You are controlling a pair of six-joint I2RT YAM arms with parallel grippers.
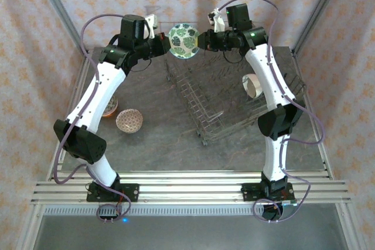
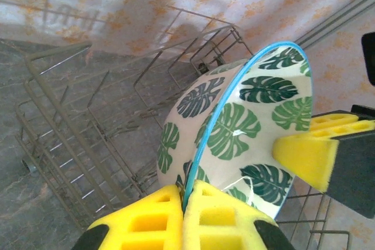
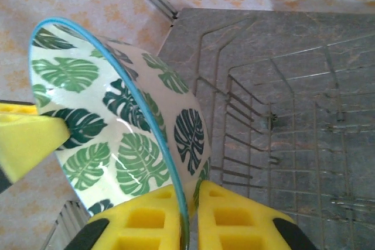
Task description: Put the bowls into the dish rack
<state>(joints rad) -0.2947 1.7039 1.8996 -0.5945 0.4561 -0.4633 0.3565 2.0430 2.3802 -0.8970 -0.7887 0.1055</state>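
A white bowl with green leaf print and a blue rim [image 1: 184, 40] hangs in the air above the far end of the wire dish rack [image 1: 222, 103]. My left gripper [image 1: 166, 44] is shut on its rim from the left, and my right gripper [image 1: 202, 40] is shut on the rim from the right. In the left wrist view the yellow pads [image 2: 187, 194] pinch the bowl [image 2: 246, 121], with the rack [image 2: 70, 121] below. The right wrist view has its pads [image 3: 190, 200] clamping the bowl's wall [image 3: 117, 121] over the rack [image 3: 281, 121].
A speckled bowl [image 1: 129, 120] sits on the grey table left of the rack. Another bowl [image 1: 109, 108] is partly hidden under my left arm. A white bowl [image 1: 252, 85] stands on edge inside the rack by my right arm. Patterned walls close the back.
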